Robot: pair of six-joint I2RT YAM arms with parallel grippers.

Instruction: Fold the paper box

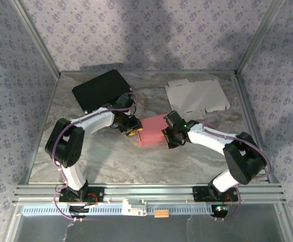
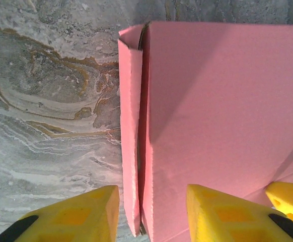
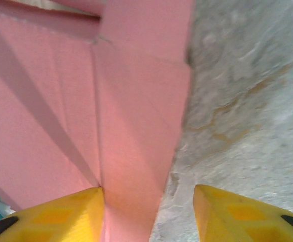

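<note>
From above, I see both my arms reaching inward over the marbled table [image 1: 111, 164] to a pink paper box [image 1: 152, 129] near its middle. My left gripper [image 1: 131, 131] meets the box's left side and my right gripper [image 1: 168, 136] meets its right side. Farther back lie a black sheet [image 1: 100, 89] on the left and a flat white cardboard cutout [image 1: 197, 95] on the right.

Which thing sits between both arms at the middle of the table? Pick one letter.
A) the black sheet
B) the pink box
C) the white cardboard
B: the pink box lies between the two arms, and the left fingers and the right fingers each straddle one of its edges, open.
</note>
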